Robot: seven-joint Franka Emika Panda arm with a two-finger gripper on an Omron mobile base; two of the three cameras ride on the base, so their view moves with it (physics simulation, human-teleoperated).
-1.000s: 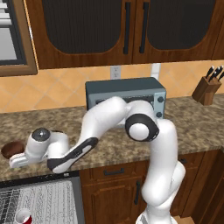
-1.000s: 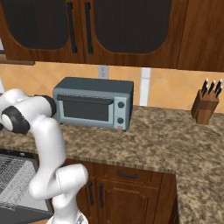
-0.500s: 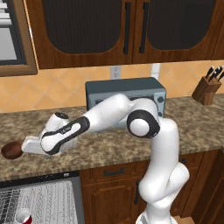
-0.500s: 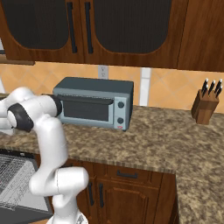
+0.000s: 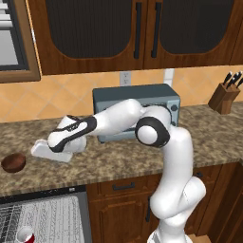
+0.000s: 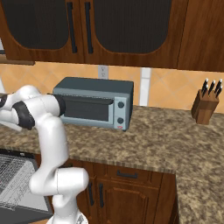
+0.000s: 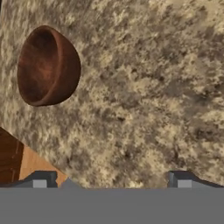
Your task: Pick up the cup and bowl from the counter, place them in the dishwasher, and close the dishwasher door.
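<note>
Cup (image 5: 24, 234) lay on the wire rack of the open dishwasher (image 5: 52, 218), lower left of the left base view, red with its white rim showing; judged the cup half of the task done. Bowl (image 5: 13, 162) sat on the counter (image 5: 118, 163) near its left end, close to the front edge, upright and untouched. Gripper (image 5: 39, 150) hung low over the counter just right of the bowl, apart from it, the arm stretched leftward in front of the toaster oven (image 5: 137, 111). In the hand view the bowl (image 7: 47, 66) appeared upper left, off the line between the two fingertips (image 7: 40, 180), which stood far apart at the bottom with only granite between them; jaws wide and empty. Step in hand, by my reading: the approach to the bowl. Next move would call for carrying the hand further left until the bowl's rim sits between the fingers, then lowering and closing on one wall. The shallow rounded side may slip, so a grip across the rim looks safer. Dishwasher door (image 6: 17, 183) lay down, not yet closed.
</note>
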